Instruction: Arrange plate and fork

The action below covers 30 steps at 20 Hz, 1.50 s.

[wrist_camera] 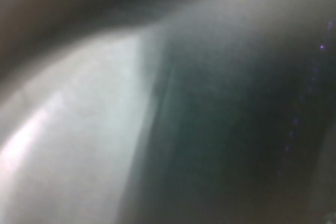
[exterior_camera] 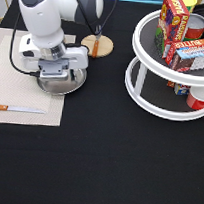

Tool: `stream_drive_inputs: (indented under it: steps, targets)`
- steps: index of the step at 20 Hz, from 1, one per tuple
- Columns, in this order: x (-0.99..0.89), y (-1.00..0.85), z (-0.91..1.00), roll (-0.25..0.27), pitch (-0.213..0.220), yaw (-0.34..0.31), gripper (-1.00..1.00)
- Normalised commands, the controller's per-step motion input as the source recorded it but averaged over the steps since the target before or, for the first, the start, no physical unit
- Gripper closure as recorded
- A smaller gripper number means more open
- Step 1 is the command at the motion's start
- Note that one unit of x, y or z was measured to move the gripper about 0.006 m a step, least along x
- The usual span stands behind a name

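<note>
Silver plate (exterior_camera: 61,82) lies on the placemat's (exterior_camera: 12,72) edge directly under the gripper (exterior_camera: 56,75), whose finger state cannot be told; fork (exterior_camera: 95,43) rests on the wooden coaster (exterior_camera: 105,46) beyond, apart.
</note>
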Motion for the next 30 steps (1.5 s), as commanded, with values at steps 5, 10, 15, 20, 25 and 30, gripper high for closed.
stream_drive_inputs:
  steps: [5,10,15,20,25,30]
  targets:
    - [0.00,-0.74,0.00,0.149,0.035,-0.004,-1.00]
    - [0.03,-0.76,0.00,0.156,0.052,0.000,-1.00]
    - [0.09,-0.75,0.00,0.122,0.038,0.000,-1.00]
    - [0.36,-0.62,-0.01,0.042,0.001,-0.044,-1.00]
    - [0.46,-0.50,0.00,0.002,0.019,-0.083,-1.00]
    - [0.43,-0.44,0.04,0.000,0.044,-0.108,-1.00]
